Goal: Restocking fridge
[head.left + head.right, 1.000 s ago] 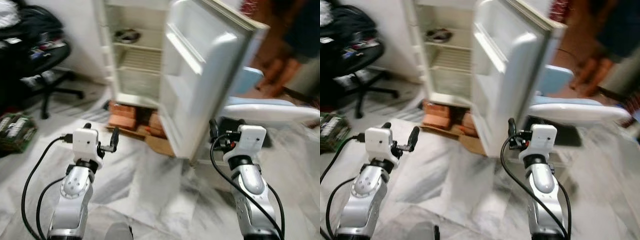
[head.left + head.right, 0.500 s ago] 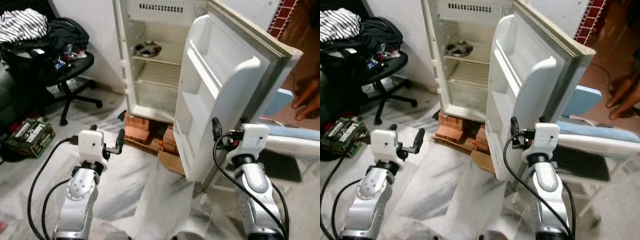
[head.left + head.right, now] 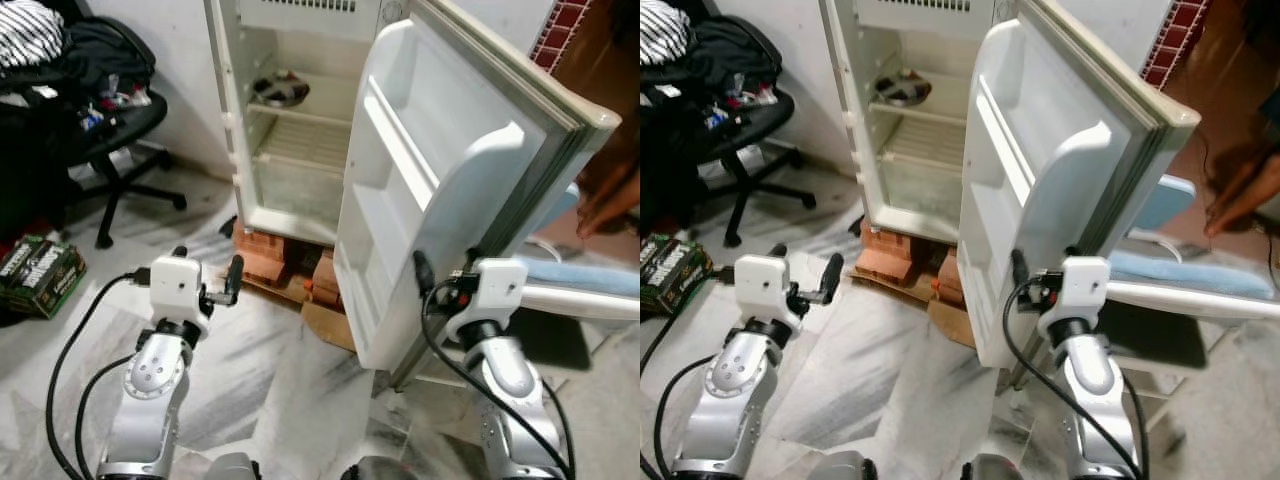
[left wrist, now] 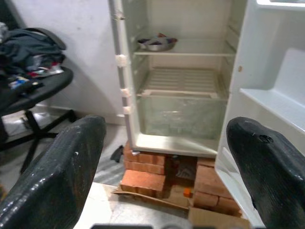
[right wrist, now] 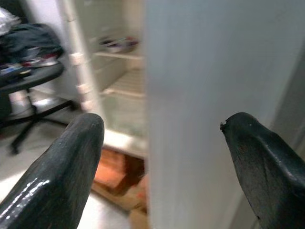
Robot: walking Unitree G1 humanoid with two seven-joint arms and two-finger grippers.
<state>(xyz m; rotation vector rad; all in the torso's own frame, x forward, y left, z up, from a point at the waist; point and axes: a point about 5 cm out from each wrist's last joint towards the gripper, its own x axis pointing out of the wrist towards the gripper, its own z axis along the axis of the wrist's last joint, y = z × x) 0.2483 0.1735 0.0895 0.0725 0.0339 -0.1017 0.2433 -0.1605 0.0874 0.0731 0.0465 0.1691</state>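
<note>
A white fridge (image 3: pixel 290 120) stands open against a pale wall, raised on a stack of red bricks (image 3: pixel 262 266) on a grey-streaked marble floor (image 3: pixel 260 370). Its door (image 3: pixel 440 190) swings out toward the robot's right, showing bare moulded door shelves on its inner face. Inside, a metal bowl (image 4: pixel 157 44) sits on the upper shelf. Below it is a bare wire shelf (image 4: pixel 183 81), and under that a clear drawer (image 4: pixel 181 117) at the bottom of the compartment. A flat piece of cardboard (image 3: pixel 325 322) lies on the floor beside the bricks, near the foot of the door.

The left gripper (image 3: pixel 205 283) is held up in front of the robot, well short of the fridge, its two black fingers (image 4: pixel 57 176) spread wide with nothing between them. It points at the open compartment. The right gripper (image 5: pixel 162 157) is raised just beside the outer edge of the door, also spread wide and empty, with the door edge seen between its fingers in the right wrist view.

To the robot's left, a black office chair (image 3: pixel 110 140) is piled with dark clothes and a striped cloth (image 3: pixel 25 20). A green box (image 3: pixel 35 270) lies on the floor near the chair's wheeled base. To the right, behind the door, are a white-and-blue piece of furniture (image 3: pixel 1180 285) and a person's foot (image 3: pixel 605 205).
</note>
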